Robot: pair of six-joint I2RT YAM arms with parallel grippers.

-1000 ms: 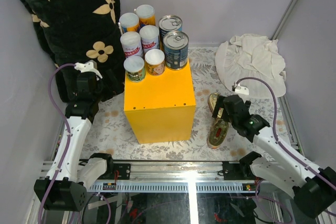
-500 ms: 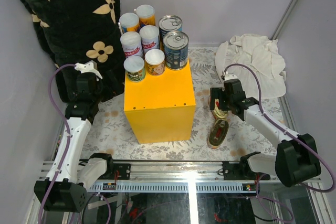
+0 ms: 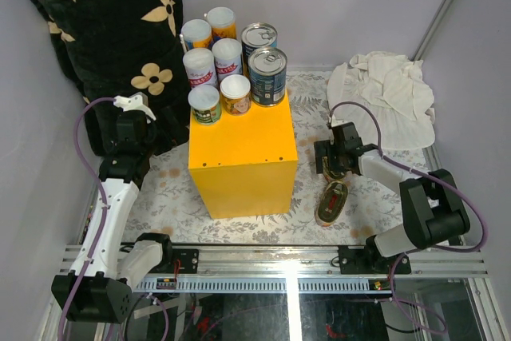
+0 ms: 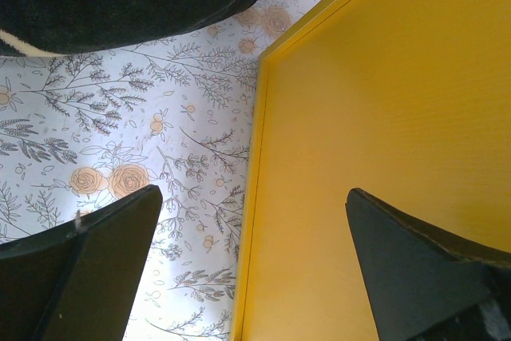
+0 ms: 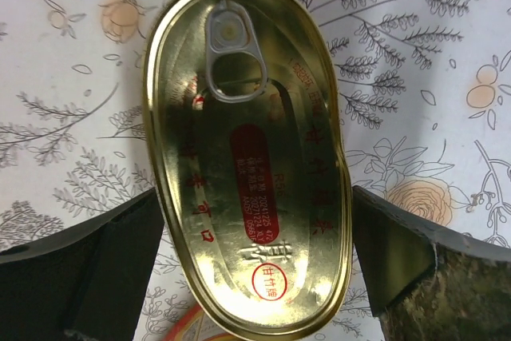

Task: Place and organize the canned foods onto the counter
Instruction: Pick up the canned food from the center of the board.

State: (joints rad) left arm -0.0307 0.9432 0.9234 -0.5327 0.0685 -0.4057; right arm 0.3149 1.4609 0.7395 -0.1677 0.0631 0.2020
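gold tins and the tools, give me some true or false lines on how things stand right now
1. Both gold tins lie on the table. True: one is under the right tool, the other is nearer the arm bases.
2. The right tool is shut on a tin. False: it is open, with a finger on either side of the tin.
3. That tin lies tab side up. True.
4. The left tool holds a slim can. False: the left tool is open and empty, beside the box.
5. The blue cans stand on the table. False: the blue cans stand on the box with the slim cans.
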